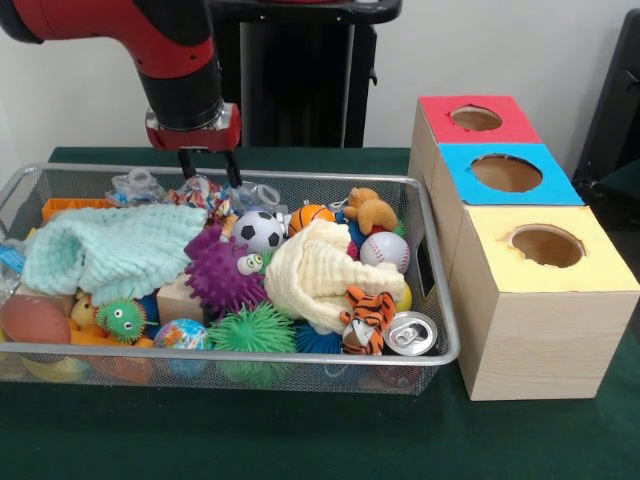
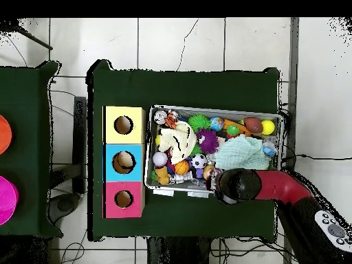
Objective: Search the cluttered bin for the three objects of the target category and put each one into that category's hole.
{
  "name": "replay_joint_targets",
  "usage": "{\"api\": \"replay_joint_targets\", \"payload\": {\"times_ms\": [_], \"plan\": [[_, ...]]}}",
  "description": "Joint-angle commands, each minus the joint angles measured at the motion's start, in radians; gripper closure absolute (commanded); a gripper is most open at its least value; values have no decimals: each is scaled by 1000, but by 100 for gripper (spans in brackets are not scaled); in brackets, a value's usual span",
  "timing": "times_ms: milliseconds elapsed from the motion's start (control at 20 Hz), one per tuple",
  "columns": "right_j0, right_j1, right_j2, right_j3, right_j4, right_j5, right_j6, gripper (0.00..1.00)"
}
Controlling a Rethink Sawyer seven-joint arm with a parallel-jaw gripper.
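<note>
"Several balls lie in the wire bin [image 1: 430,262]: a soccer ball [image 1: 260,230], a baseball [image 1: 385,250], a small basketball [image 1: 308,215]. Which category is wanted can't be read from the scene, but if it is balls, those three sit together near the middle, toward the far rim."

"And the gripper [image 1: 210,168]?"

"It hangs just above the bin's far edge, over some crinkled wrappers [image 1: 200,192]. Its two dark fingers stand wide apart and nothing is between them."

"What could go wrong?"

"The balls are hemmed in. The cream cloth [image 1: 320,270] presses against the baseball, and the purple spiky toy [image 1: 222,270] touches the soccer ball. A descending finger could snag the cloth or land on a neighbour and roll the ball away. Round, smooth balls may also squirt out of a narrow pinch."

"The holes?"

"Three wooden boxes stand beside the bin, topped red [image 1: 476,118], blue [image 1: 508,172] and yellow [image 1: 548,246]. A ball released off-centre could bounce off the rim."

"The setting?"

"Dark green cloth covers the table [image 1: 300,440]; overhead, pale floor tiles [image 2: 179,41] and cables surround it."
</note>
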Motion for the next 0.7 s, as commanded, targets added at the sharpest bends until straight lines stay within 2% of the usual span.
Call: {"api": "replay_joint_targets", "payload": {"times_ms": [50, 700], "plan": [[-2, 3, 78, -115, -54, 81, -266, 0], [14, 27, 91, -169, -56, 125, -285, 0]]}}
